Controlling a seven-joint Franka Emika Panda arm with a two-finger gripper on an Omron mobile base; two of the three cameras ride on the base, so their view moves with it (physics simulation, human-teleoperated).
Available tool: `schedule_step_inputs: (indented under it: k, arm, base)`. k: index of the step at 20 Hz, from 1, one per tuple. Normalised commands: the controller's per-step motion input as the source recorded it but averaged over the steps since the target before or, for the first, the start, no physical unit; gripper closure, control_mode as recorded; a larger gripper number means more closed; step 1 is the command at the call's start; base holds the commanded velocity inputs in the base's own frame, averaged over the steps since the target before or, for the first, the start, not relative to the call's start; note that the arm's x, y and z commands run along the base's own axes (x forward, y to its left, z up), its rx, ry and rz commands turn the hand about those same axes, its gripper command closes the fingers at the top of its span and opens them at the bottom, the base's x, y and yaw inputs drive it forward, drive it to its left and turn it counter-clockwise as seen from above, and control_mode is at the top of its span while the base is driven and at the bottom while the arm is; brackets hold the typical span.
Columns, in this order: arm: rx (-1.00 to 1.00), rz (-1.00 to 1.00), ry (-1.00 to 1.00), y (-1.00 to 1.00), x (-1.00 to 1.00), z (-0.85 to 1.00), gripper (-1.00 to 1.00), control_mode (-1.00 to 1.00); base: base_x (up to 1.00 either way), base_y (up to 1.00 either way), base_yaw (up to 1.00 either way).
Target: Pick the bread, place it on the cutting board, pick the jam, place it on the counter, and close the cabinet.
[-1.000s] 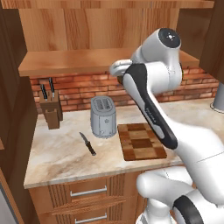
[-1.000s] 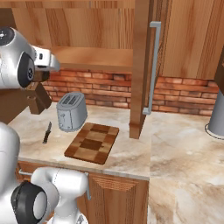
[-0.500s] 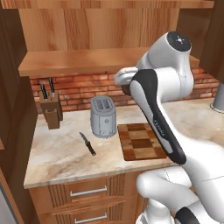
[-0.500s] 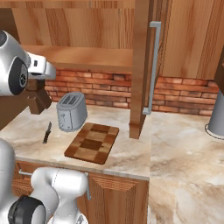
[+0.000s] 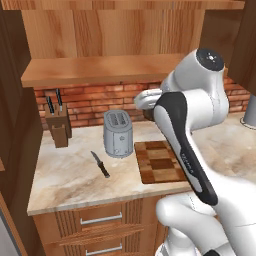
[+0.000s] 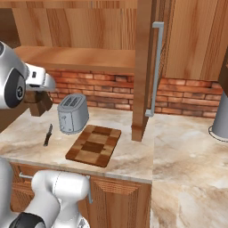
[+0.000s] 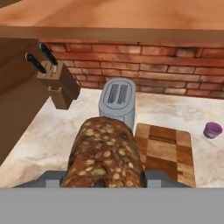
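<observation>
The bread [image 7: 105, 153], a dark seeded loaf chunk, fills the foreground of the hand view with my gripper [image 7: 105, 178] shut on it, its fingers hidden at the loaf's sides. It hangs in the air in front of the toaster, near the left edge of the patchwork cutting board [image 7: 167, 148] [image 5: 160, 162] [image 6: 94, 144]. The purple jam [image 7: 212, 130] stands on the beige counter [image 5: 70, 175] to the board's right. The cabinet door [image 6: 144, 67] stands open, edge-on, with its grey bar handle [image 6: 156, 67]; the cabinet shelf [image 5: 100, 70] is bare.
A silver toaster [image 5: 117, 132] stands left of the board, a black-handled knife [image 5: 100, 164] lies in front of it, and a wooden knife block [image 5: 57, 125] sits against the brick wall. A grey pot [image 6: 220, 118] is at the far right.
My hand with the bread has come down and a little right from shelf height toward the counter. Nothing on the counter has moved.
</observation>
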Motion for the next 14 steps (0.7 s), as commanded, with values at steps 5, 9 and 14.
schedule_step_inputs:
  k: [5,9,14]
  arm:
    - [0.00,0.00,0.00,-0.05,-0.06,-0.29,1.00,-1.00]
    - [0.00,0.00,0.00,-0.07,-0.01,-0.32,1.00,-1.00]
    - [0.00,0.00,0.00,-0.10,0.00,-0.37,1.00,-1.00]
  base:
    - [0.00,0.00,0.00]
    - [0.00,0.00,0.00]
    - [0.00,0.00,0.00]
